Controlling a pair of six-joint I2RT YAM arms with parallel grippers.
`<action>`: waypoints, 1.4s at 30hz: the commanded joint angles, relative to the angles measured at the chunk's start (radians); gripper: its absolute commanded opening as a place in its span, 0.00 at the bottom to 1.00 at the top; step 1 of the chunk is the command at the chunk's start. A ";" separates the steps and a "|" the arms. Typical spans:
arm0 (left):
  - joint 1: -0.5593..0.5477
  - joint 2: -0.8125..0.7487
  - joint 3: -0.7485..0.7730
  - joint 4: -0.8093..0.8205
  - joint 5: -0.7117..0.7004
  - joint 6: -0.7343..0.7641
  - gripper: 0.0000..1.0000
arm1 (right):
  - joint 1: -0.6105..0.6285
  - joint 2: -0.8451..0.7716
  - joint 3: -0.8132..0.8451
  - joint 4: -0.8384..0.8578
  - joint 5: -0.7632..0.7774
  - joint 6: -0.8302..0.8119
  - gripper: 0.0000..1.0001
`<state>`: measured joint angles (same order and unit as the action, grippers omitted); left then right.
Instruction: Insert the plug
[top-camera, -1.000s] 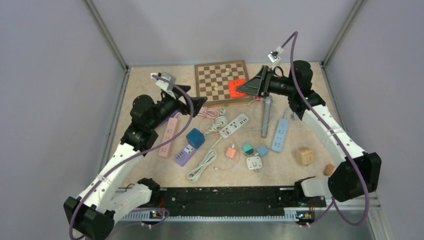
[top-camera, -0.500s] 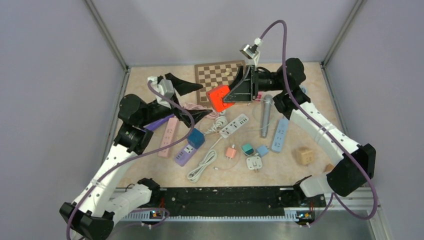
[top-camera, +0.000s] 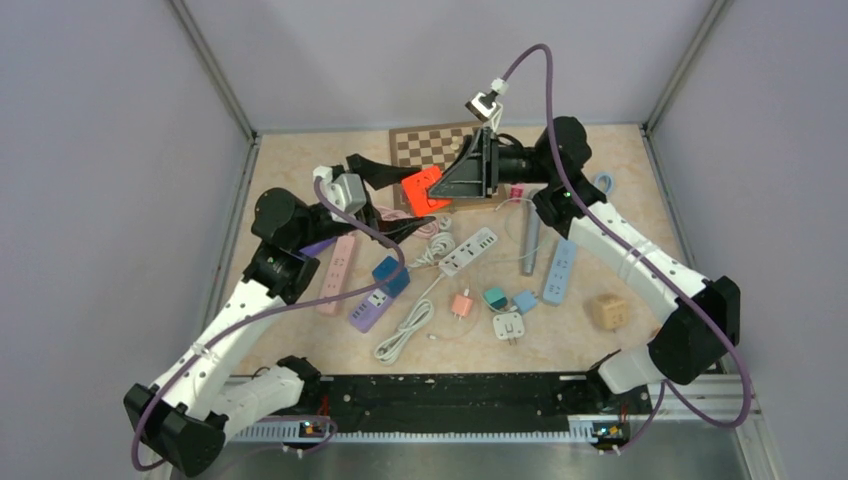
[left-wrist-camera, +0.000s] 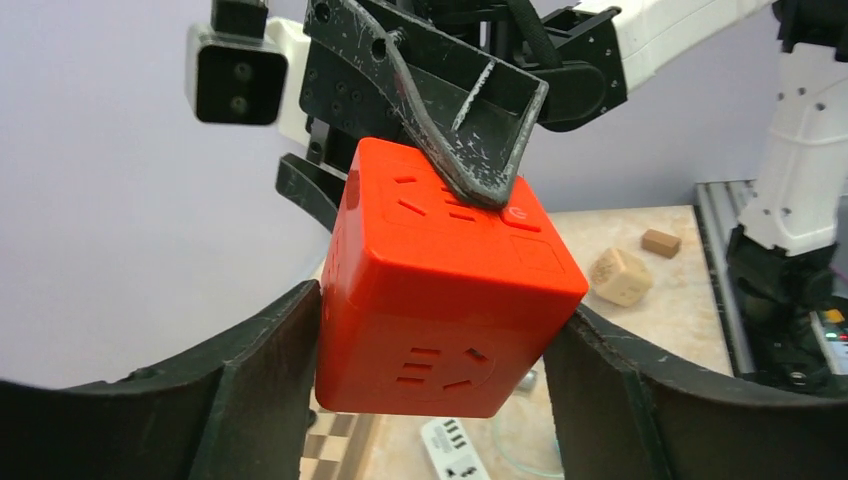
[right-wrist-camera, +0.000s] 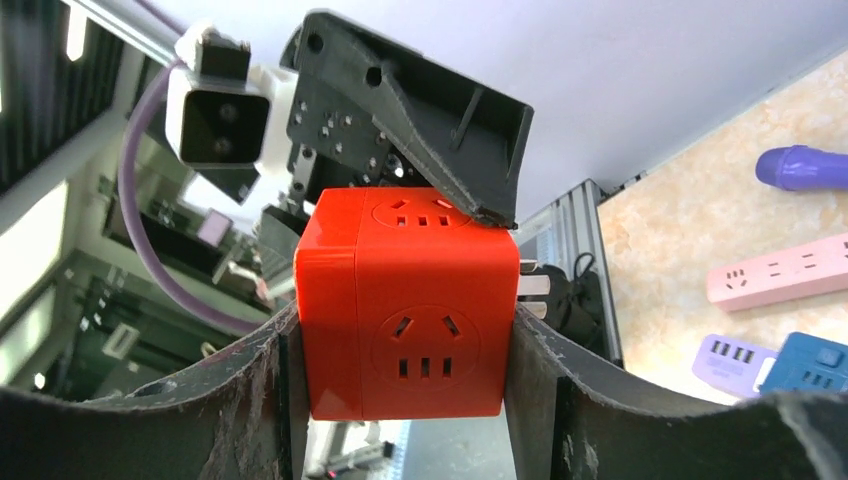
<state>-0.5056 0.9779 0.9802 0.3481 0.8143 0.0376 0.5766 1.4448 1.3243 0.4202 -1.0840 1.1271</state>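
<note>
Between black fingers (right-wrist-camera: 250, 400), glossy red cube socket (right-wrist-camera: 405, 300), outlet holes on faces

Left arm (top-camera: 232, 315) and right arm (top-camera: 640, 262) rise from their bases and lean inward, their wrists facing each other in mid-air. The right gripper (right-wrist-camera: 405, 345) clamps a red socket cube (right-wrist-camera: 405, 300) between its two fingers. The left gripper (left-wrist-camera: 435, 345) brackets the same cube from the opposite side, fingers at its flanks, though whether they press it is unclear.
</note>
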 joint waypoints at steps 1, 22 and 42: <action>-0.018 0.021 -0.013 0.089 -0.009 -0.017 0.62 | 0.022 0.006 -0.013 0.085 0.065 0.057 0.16; -0.016 0.067 0.158 -0.360 0.264 0.157 0.00 | -0.121 -0.082 0.031 -0.393 0.150 -0.328 0.95; 0.078 0.151 0.238 -0.308 0.570 -0.233 0.00 | -0.125 -0.309 0.023 -0.336 -0.014 -1.195 0.96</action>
<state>-0.4442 1.1099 1.1656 -0.0731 1.2396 -0.0380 0.4465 1.1683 1.3487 -0.0963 -0.9565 0.1154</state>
